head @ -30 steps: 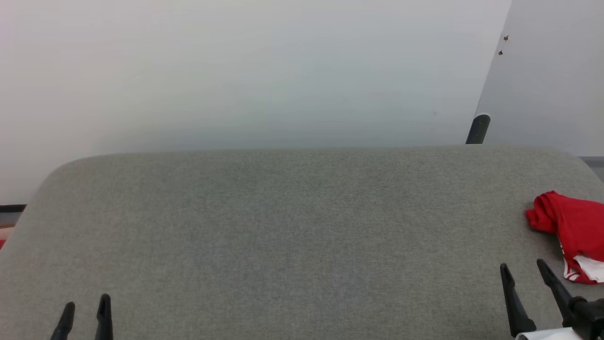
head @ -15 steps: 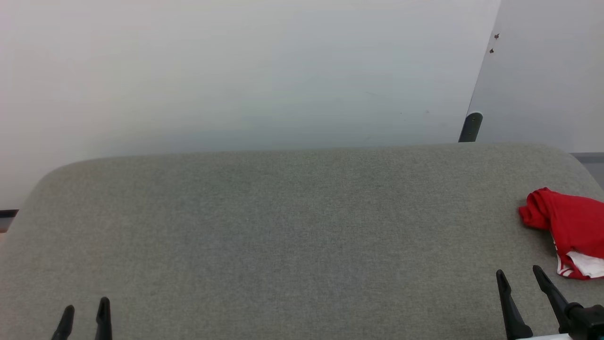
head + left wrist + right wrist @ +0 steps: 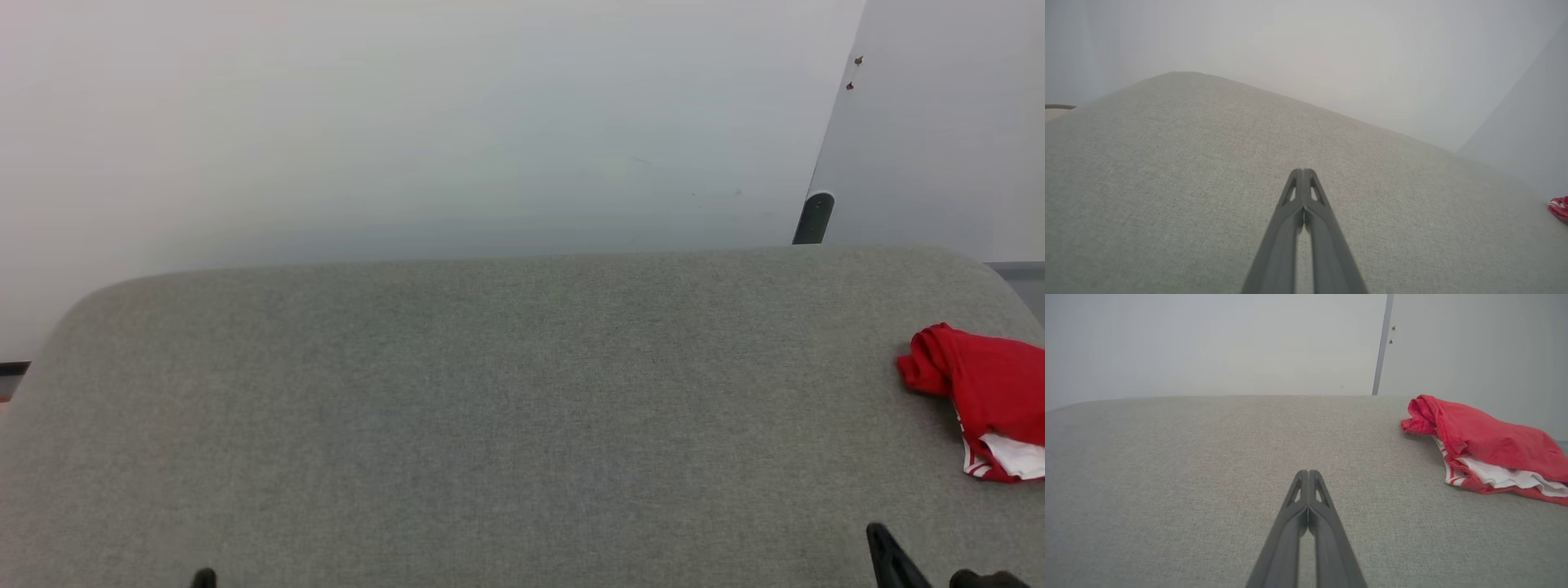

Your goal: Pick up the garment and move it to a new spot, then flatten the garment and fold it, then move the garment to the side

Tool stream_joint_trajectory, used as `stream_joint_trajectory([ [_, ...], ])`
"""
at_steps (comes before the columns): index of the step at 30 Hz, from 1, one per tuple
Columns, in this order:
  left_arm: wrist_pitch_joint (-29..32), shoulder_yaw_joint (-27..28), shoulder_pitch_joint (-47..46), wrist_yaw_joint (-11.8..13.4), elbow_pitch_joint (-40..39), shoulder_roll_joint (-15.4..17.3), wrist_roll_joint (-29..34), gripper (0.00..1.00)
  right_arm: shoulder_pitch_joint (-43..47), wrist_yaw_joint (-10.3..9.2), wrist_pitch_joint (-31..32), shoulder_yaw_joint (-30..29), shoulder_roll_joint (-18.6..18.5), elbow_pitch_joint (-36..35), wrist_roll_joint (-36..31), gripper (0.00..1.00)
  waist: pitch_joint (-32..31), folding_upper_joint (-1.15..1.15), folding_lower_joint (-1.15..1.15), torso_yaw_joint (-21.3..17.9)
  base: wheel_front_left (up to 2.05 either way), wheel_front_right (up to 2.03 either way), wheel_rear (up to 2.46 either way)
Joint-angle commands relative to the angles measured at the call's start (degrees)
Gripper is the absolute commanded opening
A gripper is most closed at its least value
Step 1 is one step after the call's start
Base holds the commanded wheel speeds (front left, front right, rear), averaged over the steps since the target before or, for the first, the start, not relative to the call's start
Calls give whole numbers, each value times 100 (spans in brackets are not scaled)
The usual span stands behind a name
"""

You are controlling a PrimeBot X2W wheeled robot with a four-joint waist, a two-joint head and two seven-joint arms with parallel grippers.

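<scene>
The garment (image 3: 1482, 437) lies crumpled at the right edge of the grey fabric-covered counter (image 3: 490, 392). The left gripper (image 3: 1303, 174) and right gripper (image 3: 1308, 474) each have their fingers pressed together, pinching nothing, over the counter's near side, apart from the garment.

Grey fabric surface (image 3: 490, 392) — perhaps a sofa; pale wall (image 3: 408, 122) behind.

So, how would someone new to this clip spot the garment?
Find the wide grey fabric surface before the pale wall. At its right end lies the garment, a crumpled heap. Bright red with a white, striped sleeve underneath, it stands out against the plain grey.
</scene>
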Motion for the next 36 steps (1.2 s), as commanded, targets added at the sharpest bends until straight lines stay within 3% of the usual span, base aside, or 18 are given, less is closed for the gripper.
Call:
stream_joint_trajectory([
  [1, 36, 9, -40, 0, -12, -3, -100, 0, -36, 0, 38, -19, 5, -21, 133, 0, 5, 0, 0, 2, 0, 0, 0],
  [36, 919, 80, -910, -10, 184, -462, -2573, 0, -581, -2, 897, -348, 297, -82, 3461, 0, 167, 0, 0, 50, 0, 0, 0],
])
